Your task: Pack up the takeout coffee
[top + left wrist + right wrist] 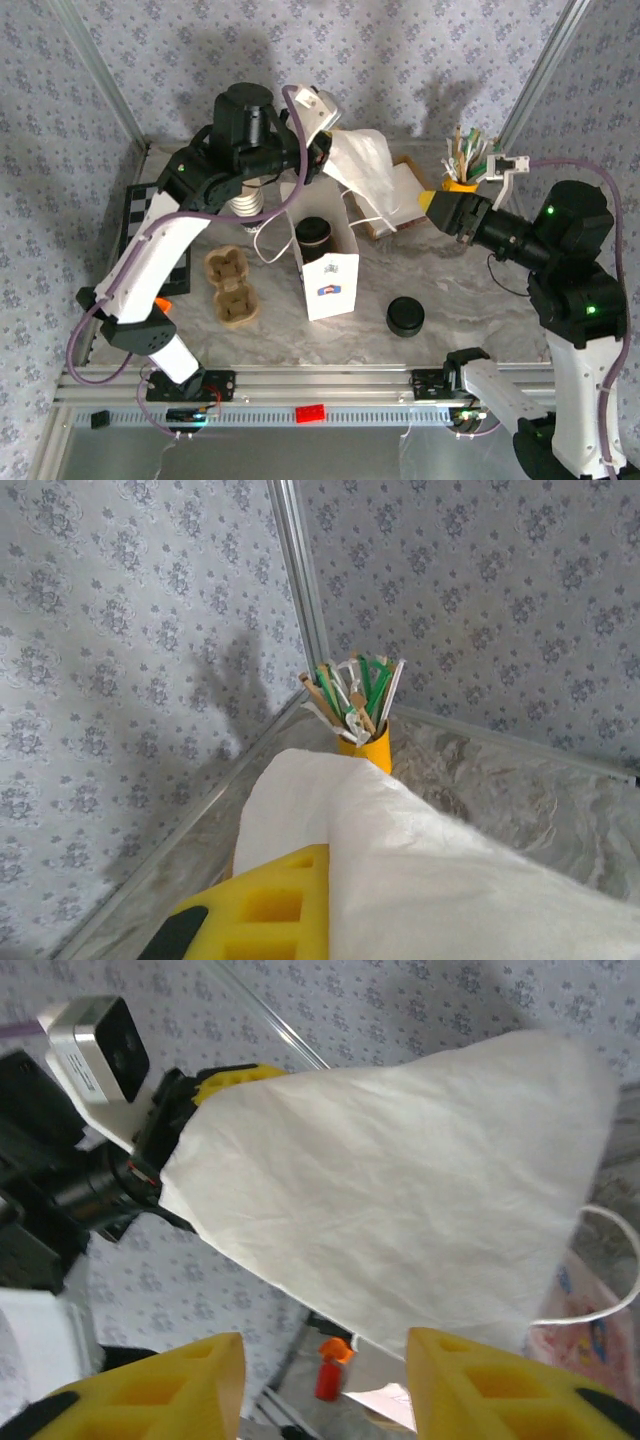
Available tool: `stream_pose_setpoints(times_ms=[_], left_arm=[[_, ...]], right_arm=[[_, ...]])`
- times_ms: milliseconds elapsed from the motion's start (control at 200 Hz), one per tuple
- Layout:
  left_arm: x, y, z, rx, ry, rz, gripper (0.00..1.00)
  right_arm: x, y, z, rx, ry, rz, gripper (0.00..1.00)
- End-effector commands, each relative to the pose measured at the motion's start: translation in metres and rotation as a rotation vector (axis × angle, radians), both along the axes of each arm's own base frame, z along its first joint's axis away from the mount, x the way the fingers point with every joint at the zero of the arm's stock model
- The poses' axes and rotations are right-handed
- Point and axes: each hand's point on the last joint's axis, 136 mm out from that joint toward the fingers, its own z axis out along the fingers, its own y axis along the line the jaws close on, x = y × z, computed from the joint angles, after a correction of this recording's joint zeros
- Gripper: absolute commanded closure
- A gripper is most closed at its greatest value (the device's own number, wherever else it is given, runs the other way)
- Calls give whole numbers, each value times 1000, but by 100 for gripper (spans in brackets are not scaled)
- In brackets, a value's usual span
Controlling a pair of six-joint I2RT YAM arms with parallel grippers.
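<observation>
Marbled table [480, 300]: white paper bag [330, 280] stands below the left gripper [328, 150], with the pulp tray [230, 287] below-left of it. Black lid stack [405, 316] sits nearer the bases than the right gripper [432, 203]. Yellow stirrer holder [456, 185] stands just beside that gripper.

Takeout coffee [313, 237]: cup with a round black lid, upright inside the open-topped white paper bag [330, 282] at mid-table [460, 300]. Only the lid shows clearly. Brown pulp two-cup tray [230, 286] lies flat left of the bag, apart from the cup.

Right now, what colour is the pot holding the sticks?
The pot is yellow, clearest from the left wrist.
</observation>
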Motion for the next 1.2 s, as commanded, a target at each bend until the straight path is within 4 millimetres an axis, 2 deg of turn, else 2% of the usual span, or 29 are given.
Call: stream_pose_setpoints(times_ms=[0, 265, 380, 495, 580, 765, 940, 1064, 1164, 1194], left_arm=[[-17, 21, 12, 45, -56, -31, 100], [-36, 35, 12, 84, -95, -74, 100], [-40, 35, 12, 83, -97, -92, 100], [-43, 33, 12, 78, -92, -114, 100], [-46, 32, 12, 69, -82, -126, 100], [-53, 27, 13, 53, -62, -159, 100], [-59, 23, 10, 56, -51, -188, 100], [-60, 20, 11, 51, -54, -193, 100], [-57, 20, 13, 47, -59, -180, 100], [-55, 20, 13, 45, -59, -167, 100]], right_arm=[[10, 7, -3, -123, -91, 51, 48], [45, 44, -25, -384, -305, 206, 20], [42, 64, -31, -496, -430, 290, 9], [46, 71, -28, -552, -570, 305, 0], [51, 73, -25, -589, -645, 300, 0], [47, 92, -19, -624, -798, 370, 0], [48, 109, -14, -616, -839, 453, 0], [57, 121, -20, -637, -836, 484, 0], [60, 128, -28, -637, -809, 516, 10], [59, 129, -31, -636, -801, 525, 16]])
